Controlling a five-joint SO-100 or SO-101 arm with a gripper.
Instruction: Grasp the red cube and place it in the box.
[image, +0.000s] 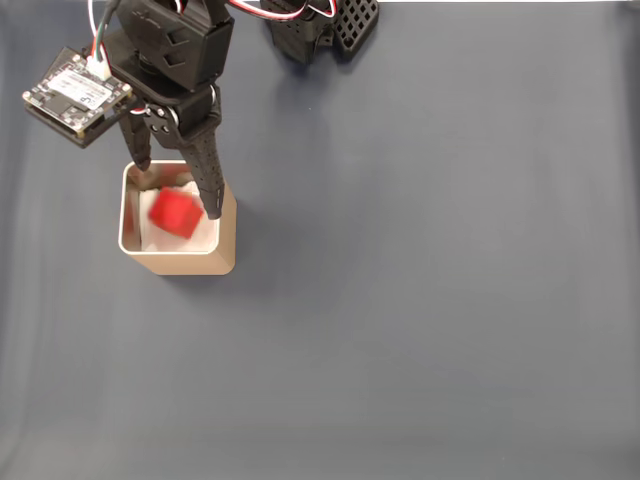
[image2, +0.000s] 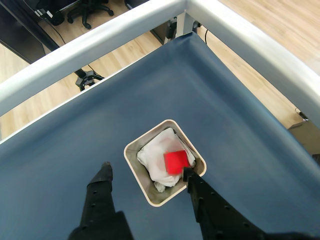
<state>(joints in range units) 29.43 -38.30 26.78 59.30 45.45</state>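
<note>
The red cube (image: 175, 212) lies inside the box (image: 190, 262), on its white paper lining, and looks motion-blurred in the fixed view. My gripper (image: 176, 188) hangs open directly above the box, with one finger over the box's far rim and the other over its right side. The wrist view looks down on the box (image2: 132, 155) between the spread fingers of the gripper (image2: 146, 169). There the red cube (image2: 176, 162) rests on the paper, close to the right fingertip (image2: 189, 175) and not pinched.
A circuit board (image: 75, 95) hangs off the arm at upper left. The arm's black base (image: 320, 25) stands at the top edge. The blue-grey mat (image: 420, 300) spreads right and below. A metal rail (image2: 100, 45) bounds the table's far corner.
</note>
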